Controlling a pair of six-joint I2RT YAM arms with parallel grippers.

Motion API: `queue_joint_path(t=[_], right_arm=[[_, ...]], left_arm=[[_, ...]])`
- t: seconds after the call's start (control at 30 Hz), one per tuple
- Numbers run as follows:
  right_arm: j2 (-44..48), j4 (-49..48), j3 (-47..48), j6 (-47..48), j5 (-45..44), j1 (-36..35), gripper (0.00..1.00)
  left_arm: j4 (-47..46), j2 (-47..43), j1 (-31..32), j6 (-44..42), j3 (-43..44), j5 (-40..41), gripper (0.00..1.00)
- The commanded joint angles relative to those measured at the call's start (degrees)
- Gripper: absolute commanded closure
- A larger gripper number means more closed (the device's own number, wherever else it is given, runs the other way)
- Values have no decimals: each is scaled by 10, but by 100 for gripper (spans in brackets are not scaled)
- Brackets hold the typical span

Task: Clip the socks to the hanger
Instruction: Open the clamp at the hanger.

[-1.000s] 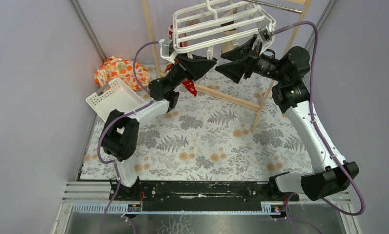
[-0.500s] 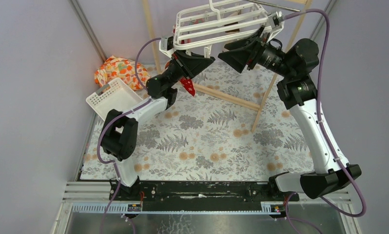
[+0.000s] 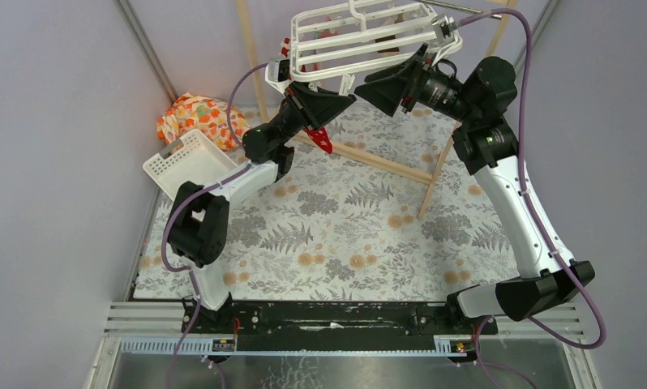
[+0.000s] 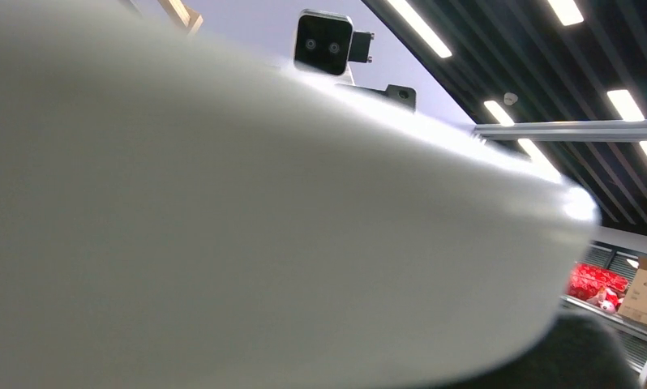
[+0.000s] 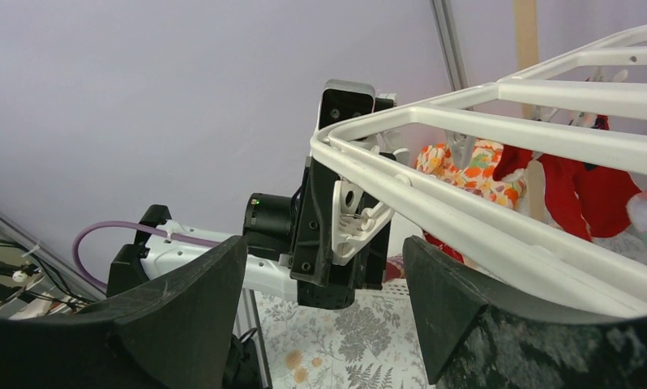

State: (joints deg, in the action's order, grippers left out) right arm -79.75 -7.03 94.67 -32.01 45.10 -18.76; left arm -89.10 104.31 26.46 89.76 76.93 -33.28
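The white grid hanger (image 3: 361, 36) hangs at the back and also shows in the right wrist view (image 5: 499, 227). My left gripper (image 3: 340, 101) is raised under its left corner. In the right wrist view its fingers (image 5: 349, 223) are closed around a small white clip of the hanger. A red sock (image 3: 316, 139) dangles just below it. More red socks (image 5: 580, 190) hang under the frame. My right gripper (image 3: 389, 81) is open and empty under the hanger's right side, with a frame bar over its right finger (image 5: 466, 308). The left wrist view is blocked by a blurred white surface.
A white slotted basket (image 3: 192, 162) sits at the left, with the orange floral bundle (image 3: 200, 117) behind it. The wooden pole rack (image 3: 373, 160) crosses the back of the fern-patterned mat (image 3: 344, 235). Grey walls stand close on both sides.
The hanger has risen and swung slightly. My right gripper has moved up and stays under it. The left gripper has shifted a little up and to the left with the hanger's corner.
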Motion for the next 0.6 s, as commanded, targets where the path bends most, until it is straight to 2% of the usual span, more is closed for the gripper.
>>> queue_joint_path(t=[0.0, 0.57], right_arm=[[-7, 8, 26, 2, -18, -15, 22], [11, -4, -26, 35, -79, -37, 22]], left_arm=[[-27, 9, 0, 23, 12, -14, 100], [-31, 30, 5, 27, 31, -10, 100]])
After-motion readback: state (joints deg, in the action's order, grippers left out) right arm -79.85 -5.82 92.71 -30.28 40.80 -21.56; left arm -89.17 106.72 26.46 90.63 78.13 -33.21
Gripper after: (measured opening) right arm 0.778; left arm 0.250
